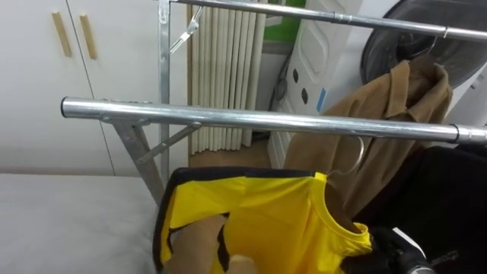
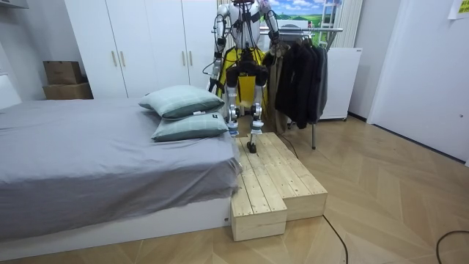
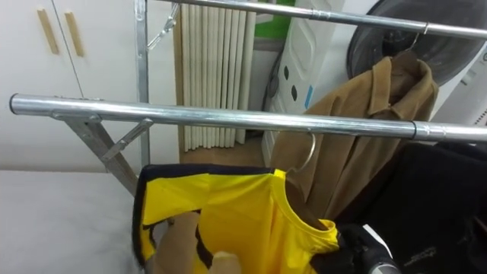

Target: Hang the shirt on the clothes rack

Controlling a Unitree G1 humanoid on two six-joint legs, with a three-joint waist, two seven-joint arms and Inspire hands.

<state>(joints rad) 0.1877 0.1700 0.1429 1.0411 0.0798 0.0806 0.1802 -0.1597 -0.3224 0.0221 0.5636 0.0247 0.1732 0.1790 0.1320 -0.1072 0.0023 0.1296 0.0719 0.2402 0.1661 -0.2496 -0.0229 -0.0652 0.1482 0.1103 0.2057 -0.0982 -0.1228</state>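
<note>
Item: yellow shirt (image 1: 259, 221) on a wire hanger, held up close under the front rail (image 1: 228, 116) of a metal clothes rack. The hanger hook (image 1: 348, 164) rises from the collar to the rail's underside; whether it is over the rail cannot be told, and it reads as just short.

Right hand (image 1: 399, 247): low at the shirt's right shoulder, partly behind the cloth. Whether it pinches the hanger or lies spread cannot be told.

Stance: the robot stands on a wooden platform (image 2: 275, 176) beside the bed (image 2: 88, 161), facing the rack with its right arm held forward.

Step in hand, as judged: seat the hook on the front rail. To do it well, lift until the hook's mouth clears the top of the tube, carry it across, lower it squarely, and let go only once the rail bears the weight. Keep the shirt clear of the slanted brace on the left.

Holders and contents:
- front rail — bare along its visible length.
- back rail (image 1: 319, 14) — carries a brown coat (image 1: 396, 106).
- dark clothes (image 1: 456, 198) hang at the right.
- cardboard boxes (image 2: 64, 79) stand by the wardrobe; contents unseen.
</note>
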